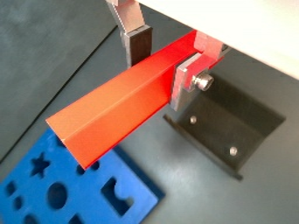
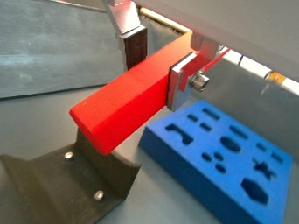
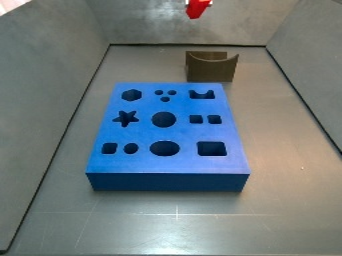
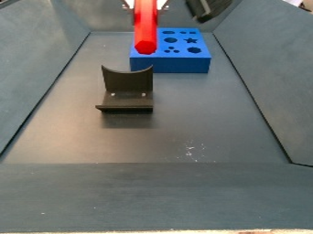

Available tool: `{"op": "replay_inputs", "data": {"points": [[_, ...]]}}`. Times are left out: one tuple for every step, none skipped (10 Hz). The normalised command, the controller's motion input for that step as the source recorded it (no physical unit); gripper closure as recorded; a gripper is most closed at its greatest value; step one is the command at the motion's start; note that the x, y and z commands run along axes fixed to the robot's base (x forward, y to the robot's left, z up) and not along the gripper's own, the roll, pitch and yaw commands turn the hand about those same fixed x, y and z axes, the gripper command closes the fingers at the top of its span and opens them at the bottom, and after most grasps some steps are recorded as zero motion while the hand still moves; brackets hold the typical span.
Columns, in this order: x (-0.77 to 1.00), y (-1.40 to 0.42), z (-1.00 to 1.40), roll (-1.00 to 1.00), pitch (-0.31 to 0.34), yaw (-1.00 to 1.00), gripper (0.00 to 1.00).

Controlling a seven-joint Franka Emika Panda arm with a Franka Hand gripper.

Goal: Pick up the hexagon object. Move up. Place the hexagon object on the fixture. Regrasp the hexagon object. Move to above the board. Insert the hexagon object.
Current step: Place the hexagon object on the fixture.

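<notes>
Setting: a grey-floored bin [image 3: 287,170] with sloping walls, which I am watching remotely through four cameras.

Item, board [image 3: 171,175]: I am seeing a blue slab lying flat mid-floor with its cut-outs facing up, presumably so a part can be dropped in from above. Its holes are all empty.

Item, fixture [image 3: 211,66]: a dark notched bracket is standing on the floor just beyond the board's far edge, apart from it. Its notch is facing up, and I am reading it as a cradle for the bar. Nothing is resting in it.

Item, hexagon bar [image 1: 122,109]: the red-orange bar is hanging in the air, lifted above the fixture [image 4: 126,89] in a side view and touching neither fixture nor board.

Item, gripper [image 1: 163,66]: I am holding the bar near one end, the silver plates pressing on opposite faces, jaws clamped on it. The long free end is sticking out, likely so it can be laid into the notch.
</notes>
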Motion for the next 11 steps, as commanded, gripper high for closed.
{"op": "replay_inputs", "data": {"points": [[0.67,0.05,-0.02,-0.52,0.078,-0.13,1.0],[0.57,0.05,-0.02,-0.3,0.059,-0.12,1.0],[0.51,0.04,-0.01,-0.23,0.052,-0.12,1.0],[0.39,0.03,-0.01,-0.17,0.038,-0.1,1.0],[0.3,0.03,-0.01,-0.16,0.035,-0.08,1.0],[0.2,0.03,-0.01,-0.15,0.037,-0.07,1.0],[0.16,0.13,-1.0,-1.0,0.148,0.08,1.0],[0.13,0.14,-1.0,-1.0,0.159,0.06,1.0],[0.14,0.14,-1.0,-1.0,0.188,0.02,1.0],[0.16,0.14,-1.0,-0.86,0.227,-0.04,1.0],[0.17,0.14,-1.0,-0.71,0.226,-0.08,1.0]]}}
